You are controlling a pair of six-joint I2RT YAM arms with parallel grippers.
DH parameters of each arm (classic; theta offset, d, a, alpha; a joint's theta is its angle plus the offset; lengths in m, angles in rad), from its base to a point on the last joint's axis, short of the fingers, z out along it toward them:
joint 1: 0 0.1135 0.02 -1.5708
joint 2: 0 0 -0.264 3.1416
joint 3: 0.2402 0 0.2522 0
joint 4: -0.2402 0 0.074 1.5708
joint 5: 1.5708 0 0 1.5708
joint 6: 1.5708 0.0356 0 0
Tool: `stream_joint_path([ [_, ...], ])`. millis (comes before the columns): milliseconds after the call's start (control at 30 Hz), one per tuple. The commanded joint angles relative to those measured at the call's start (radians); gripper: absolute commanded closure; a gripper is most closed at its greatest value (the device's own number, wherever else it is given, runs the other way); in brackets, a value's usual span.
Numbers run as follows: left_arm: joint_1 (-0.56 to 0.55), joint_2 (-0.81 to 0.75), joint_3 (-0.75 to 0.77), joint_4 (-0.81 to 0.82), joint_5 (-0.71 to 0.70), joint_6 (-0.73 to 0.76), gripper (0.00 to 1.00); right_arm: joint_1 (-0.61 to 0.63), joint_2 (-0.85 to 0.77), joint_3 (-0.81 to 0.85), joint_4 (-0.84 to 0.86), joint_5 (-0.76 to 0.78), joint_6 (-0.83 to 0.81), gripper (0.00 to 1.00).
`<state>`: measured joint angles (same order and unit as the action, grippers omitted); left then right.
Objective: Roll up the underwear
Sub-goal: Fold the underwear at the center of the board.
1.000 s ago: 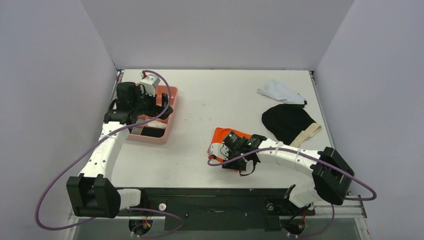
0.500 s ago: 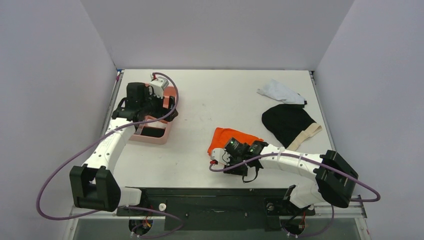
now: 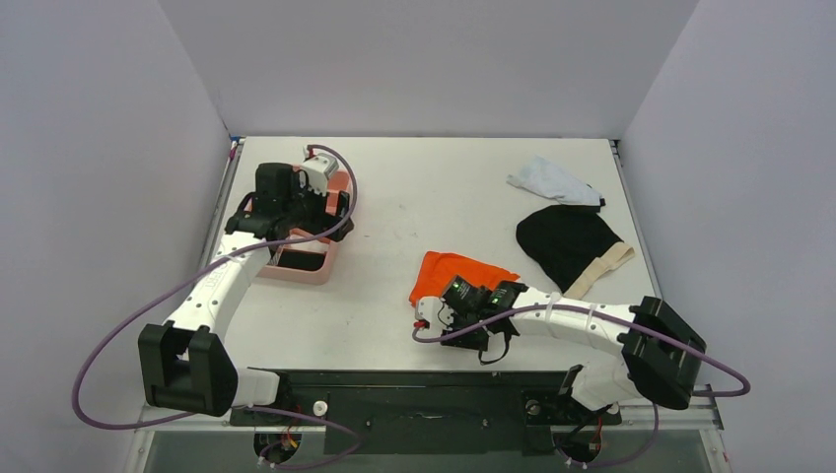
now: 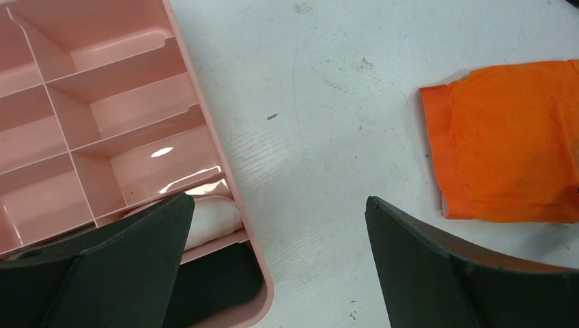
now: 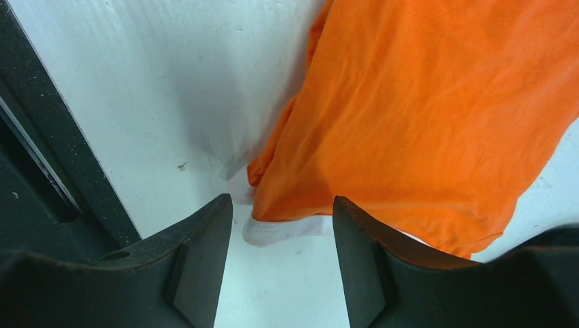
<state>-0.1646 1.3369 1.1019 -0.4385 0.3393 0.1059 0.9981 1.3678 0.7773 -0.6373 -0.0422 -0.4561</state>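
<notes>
Orange underwear (image 5: 423, 116) lies flat near the table (image 3: 414, 177) front; the black pair (image 3: 567, 239) is well apart, far right. Right gripper (image 5: 280, 212) is open, jaws astride the white-hemmed corner, so probably the grasp step. Next: close there & begin the roll. Left gripper (image 4: 278, 205) hangs open by the pink tray (image 4: 208, 137).

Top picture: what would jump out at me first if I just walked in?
The bright orange underwear, front and middle, with the right gripper open at its near corner. Then the pink tray at the left and the black underwear at the right.
</notes>
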Motion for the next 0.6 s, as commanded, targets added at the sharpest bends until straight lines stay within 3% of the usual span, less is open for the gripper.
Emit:
stream_joint_path([
  [0,-0.015,-0.002,0.02,0.019,-0.019,0.022,0.03,0.015,0.018,-0.011,0.018,-0.002,0.015,0.48],
  [267,-0.032,0.002,0.018,0.021,-0.026,0.029,0.03,0.016,0.084,-0.008,0.03,0.027,0.021,0.48],
  [467,-0.043,-0.012,-0.014,0.026,-0.021,0.074,0.03,-0.002,0.12,0.013,0.034,0.039,0.039,0.66],
  [567,-0.046,-0.03,-0.048,0.042,-0.002,0.111,0.03,-0.07,0.107,0.014,0.014,0.033,0.036,0.73],
])
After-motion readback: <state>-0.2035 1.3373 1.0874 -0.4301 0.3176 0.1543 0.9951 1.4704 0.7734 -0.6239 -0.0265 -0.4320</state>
